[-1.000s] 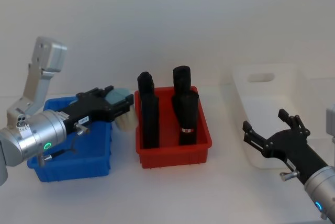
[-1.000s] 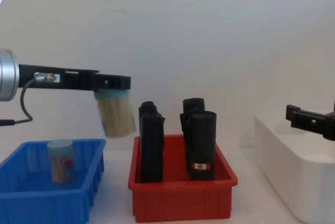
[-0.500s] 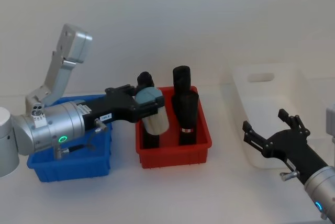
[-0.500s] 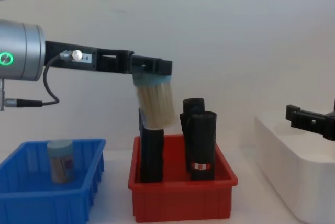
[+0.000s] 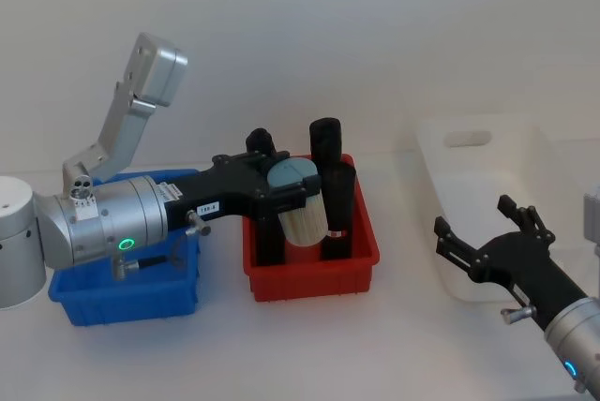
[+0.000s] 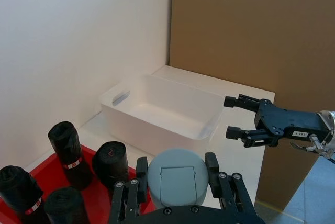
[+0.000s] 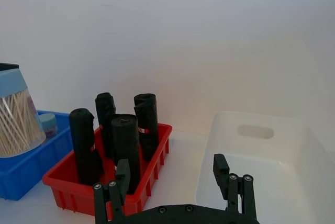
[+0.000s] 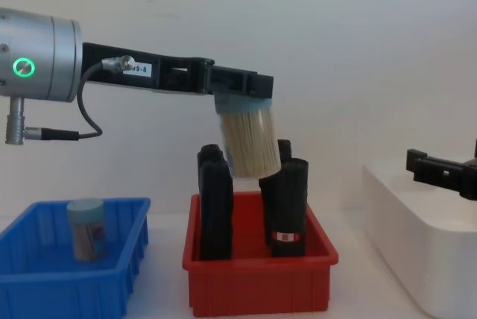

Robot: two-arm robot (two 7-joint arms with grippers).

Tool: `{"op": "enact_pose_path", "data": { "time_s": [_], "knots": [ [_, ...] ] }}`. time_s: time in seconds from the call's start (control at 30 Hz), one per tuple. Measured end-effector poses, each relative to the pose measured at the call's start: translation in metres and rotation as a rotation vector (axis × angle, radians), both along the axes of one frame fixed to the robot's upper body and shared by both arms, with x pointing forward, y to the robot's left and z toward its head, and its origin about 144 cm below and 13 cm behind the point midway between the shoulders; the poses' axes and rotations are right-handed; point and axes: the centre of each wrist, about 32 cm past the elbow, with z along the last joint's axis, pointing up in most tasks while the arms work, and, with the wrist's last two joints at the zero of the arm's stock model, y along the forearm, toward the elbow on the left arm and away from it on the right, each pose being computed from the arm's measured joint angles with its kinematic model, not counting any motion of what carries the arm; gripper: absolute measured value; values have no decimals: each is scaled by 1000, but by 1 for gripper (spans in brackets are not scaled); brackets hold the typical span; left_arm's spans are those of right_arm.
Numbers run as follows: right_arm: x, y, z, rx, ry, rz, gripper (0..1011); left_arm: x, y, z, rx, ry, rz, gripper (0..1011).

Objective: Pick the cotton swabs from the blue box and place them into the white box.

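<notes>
The left gripper had its fingers pinched on just the teal lid of a cotton swab tub, which hung tilted over the red bin mid-frame, its bottom close to the black rolls. Clip one and I reckon it'd twist loose. The white box sat far right beside the right gripper, which was spread wide and empty.
</notes>
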Motion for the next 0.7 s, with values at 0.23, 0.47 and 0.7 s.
{"op": "enact_pose_path", "data": {
  "time_s": [0.23,0.47,0.7],
  "knots": [
    [2,-2,1,-11,6,31,1001,0,-2,2,0,1,-18,661],
    [6,-4,4,-30,19,97,1001,0,-3,3,1,2,-27,661],
    [11,-2,8,-52,26,182,1002,0,-4,3,1,2,-33,661]
  ]
}}
